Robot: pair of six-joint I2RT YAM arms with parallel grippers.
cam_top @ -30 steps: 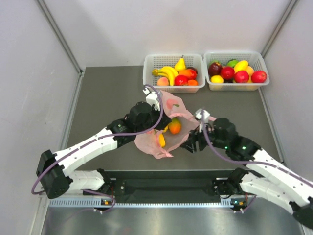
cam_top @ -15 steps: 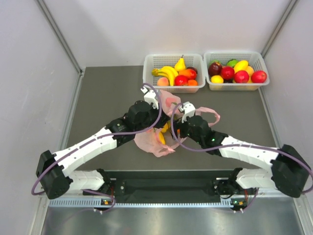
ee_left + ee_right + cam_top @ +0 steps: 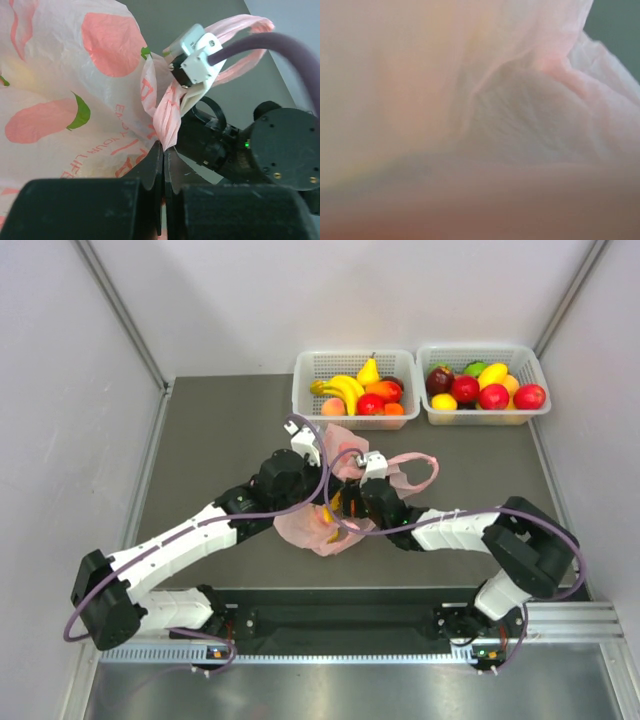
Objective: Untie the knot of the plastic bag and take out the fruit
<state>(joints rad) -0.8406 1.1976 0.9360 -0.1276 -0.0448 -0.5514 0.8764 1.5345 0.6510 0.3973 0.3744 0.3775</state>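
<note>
While the pink bag (image 3: 305, 530) lay just before the left basket (image 3: 303, 400), its twisted handle (image 3: 167, 117) was clamped between the closed jaws of the left gripper (image 3: 163, 150). The right gripper (image 3: 348, 508), farther from the basket, was buried in film, its jaws open. The film might be torn if tugged against that clamp. The fruit (image 3: 329, 520) was mostly hidden.

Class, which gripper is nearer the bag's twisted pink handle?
Left. The left gripper is shut on the twisted handle; the right gripper reaches into the plastic bag just beside it.
</note>
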